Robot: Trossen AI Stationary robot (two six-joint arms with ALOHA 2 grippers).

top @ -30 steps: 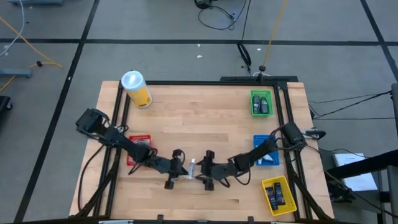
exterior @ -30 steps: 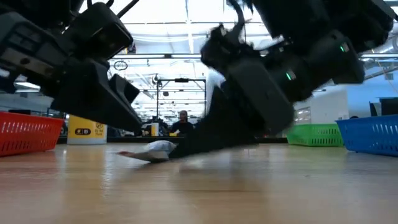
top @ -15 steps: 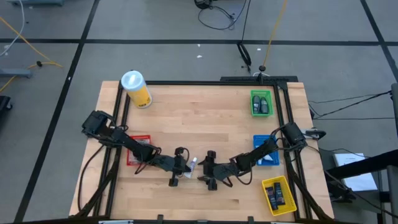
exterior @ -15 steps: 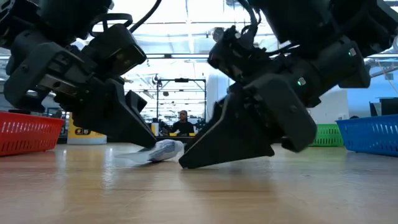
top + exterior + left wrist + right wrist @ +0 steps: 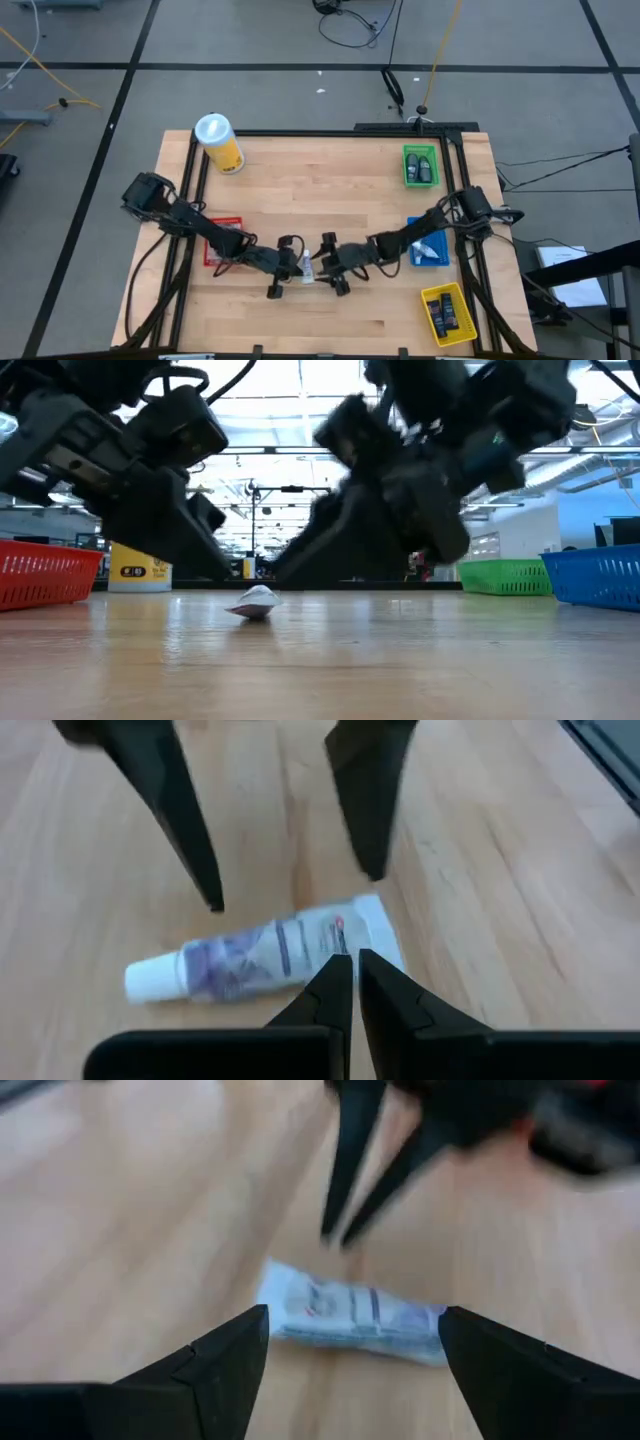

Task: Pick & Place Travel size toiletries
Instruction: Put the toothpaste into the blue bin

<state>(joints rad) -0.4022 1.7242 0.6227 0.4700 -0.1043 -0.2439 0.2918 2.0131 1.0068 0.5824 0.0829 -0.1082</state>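
White-blue tube [image 5: 262,956] flat on wood, left gripper [image 5: 347,968] closed, right gripper [image 5: 352,1335] wide — low view blurred.

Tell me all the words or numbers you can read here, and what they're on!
None can be read.
Tube lying on the table between the left gripper and right gripper: purple and red print, too blurred to read.
Yellow canister: a dark label, too small to read.
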